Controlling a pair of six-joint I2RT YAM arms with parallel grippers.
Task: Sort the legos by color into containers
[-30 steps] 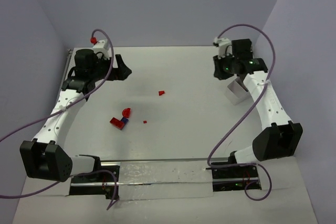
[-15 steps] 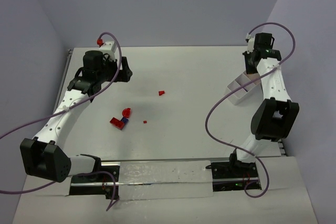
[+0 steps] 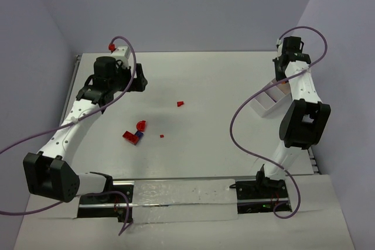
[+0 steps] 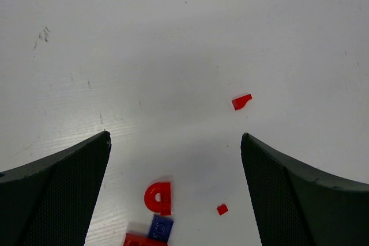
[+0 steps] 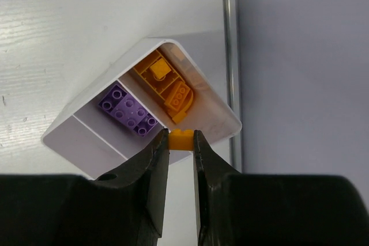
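On white desk (image 3: 222, 80), left arm (image 3: 76, 115) at far left, left jaws spread wide, gripping nothing. Right arm (image 3: 302, 95) at far right edge, right jaws nearly closed, pinching small orange lego (image 5: 181, 140) at rim of divided container (image 5: 81, 142). Purple lego (image 5: 128, 110) in one compartment, orange legos (image 5: 164, 84) in next. Mid-desk, scattered red legos (image 4: 158, 197), well apart from container; dark blue piece (image 4: 162, 227) among them.
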